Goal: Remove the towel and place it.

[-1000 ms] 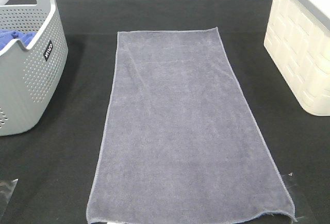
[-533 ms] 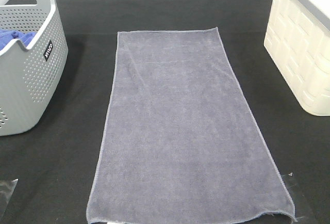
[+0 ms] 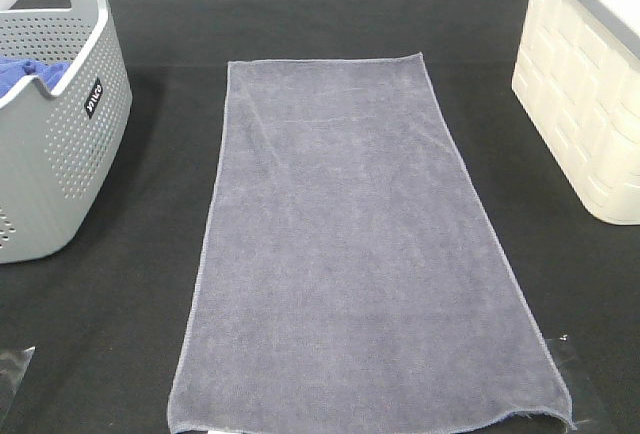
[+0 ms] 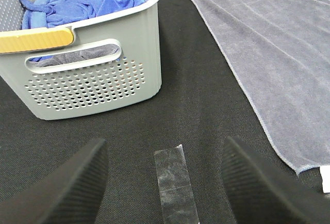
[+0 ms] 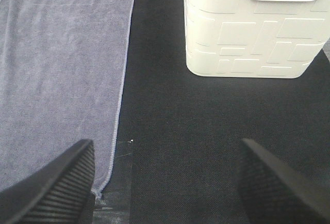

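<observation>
We see a black table (image 3: 140, 334) carrying the towel (image 3: 350, 254) spread flat mid-table, a grey perforated basket (image 3: 50, 144) at left, a cream bin (image 3: 585, 104) at right, and clear tape (image 4: 175, 185) near the front edge.

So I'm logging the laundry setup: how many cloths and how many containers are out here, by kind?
Cloths: at least 3, the towel spread flat and the blue and grey cloths inside the grey basket.
Containers: 2, the grey basket and the cream bin.
Total: at least 5.
</observation>
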Tool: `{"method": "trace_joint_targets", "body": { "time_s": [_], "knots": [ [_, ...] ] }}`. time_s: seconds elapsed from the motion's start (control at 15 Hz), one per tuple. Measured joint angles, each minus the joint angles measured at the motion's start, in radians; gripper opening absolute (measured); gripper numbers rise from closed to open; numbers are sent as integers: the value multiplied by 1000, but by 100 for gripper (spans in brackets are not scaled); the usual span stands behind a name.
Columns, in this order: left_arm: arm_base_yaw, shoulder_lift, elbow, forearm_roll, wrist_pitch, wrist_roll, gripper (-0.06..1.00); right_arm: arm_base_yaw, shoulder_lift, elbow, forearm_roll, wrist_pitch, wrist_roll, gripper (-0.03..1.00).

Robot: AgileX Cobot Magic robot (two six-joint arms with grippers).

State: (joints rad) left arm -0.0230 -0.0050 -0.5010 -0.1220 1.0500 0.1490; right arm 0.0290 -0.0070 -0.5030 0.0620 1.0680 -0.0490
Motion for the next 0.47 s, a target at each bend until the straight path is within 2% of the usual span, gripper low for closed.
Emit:
{"method": "trace_joint_targets", "body": {
  "time_s": [0.47],
  "knots": [
    [0,0,0,0,0,0,62,0,0,0,0,0,0,71]
  ]
}}
